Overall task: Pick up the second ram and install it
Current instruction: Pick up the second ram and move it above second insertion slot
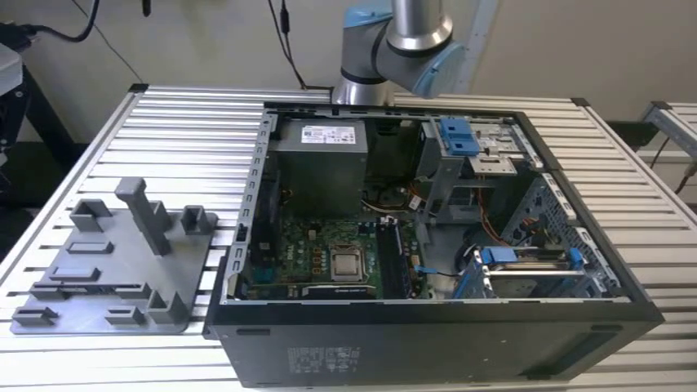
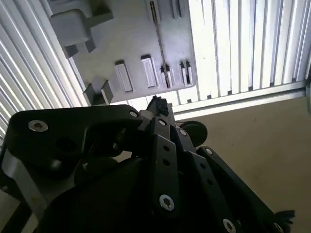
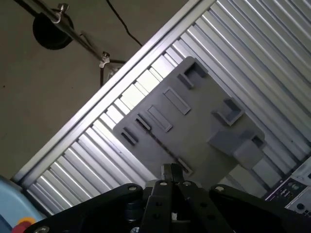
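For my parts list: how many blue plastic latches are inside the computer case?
2: one blue latch by the far wall, another nearer the front. More may be hidden.

The second ram, a thin near-black stick, sits on edge along the grey tray.

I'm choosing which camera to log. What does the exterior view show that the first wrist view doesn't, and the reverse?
Exterior view: the arm, and the case's open inside with the motherboard. First wrist view: the gripper, plus floor and a cable past the table edge. Both: the grey tray on the slatted table, with what may be the ram, a thin dark strip, in one slot.
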Motion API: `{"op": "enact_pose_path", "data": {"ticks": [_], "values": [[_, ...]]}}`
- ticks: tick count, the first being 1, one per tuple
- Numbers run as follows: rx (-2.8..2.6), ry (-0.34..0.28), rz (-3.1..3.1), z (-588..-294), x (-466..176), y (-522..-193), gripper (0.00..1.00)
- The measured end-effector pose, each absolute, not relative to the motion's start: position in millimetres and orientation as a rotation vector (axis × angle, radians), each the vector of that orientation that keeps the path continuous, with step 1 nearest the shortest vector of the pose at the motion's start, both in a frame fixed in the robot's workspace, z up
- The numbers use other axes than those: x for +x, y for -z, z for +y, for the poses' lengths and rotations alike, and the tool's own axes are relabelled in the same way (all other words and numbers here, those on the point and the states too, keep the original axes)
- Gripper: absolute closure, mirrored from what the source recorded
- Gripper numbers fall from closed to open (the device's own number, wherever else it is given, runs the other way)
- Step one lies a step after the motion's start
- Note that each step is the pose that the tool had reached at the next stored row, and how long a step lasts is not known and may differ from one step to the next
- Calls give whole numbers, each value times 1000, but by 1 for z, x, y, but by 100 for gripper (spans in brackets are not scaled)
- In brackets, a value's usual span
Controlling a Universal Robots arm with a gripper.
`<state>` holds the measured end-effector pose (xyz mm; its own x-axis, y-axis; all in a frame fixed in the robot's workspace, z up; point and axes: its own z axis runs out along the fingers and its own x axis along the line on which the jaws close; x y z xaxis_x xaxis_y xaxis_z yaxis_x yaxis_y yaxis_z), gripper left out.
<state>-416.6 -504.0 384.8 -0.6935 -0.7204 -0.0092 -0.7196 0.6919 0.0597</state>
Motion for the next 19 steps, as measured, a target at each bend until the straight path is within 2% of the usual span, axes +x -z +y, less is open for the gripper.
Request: {"op": "enact_pose_path", "data": {"ticks": [19], "values": [[1695, 81, -2614, -504, -417, -384, 89]]}}
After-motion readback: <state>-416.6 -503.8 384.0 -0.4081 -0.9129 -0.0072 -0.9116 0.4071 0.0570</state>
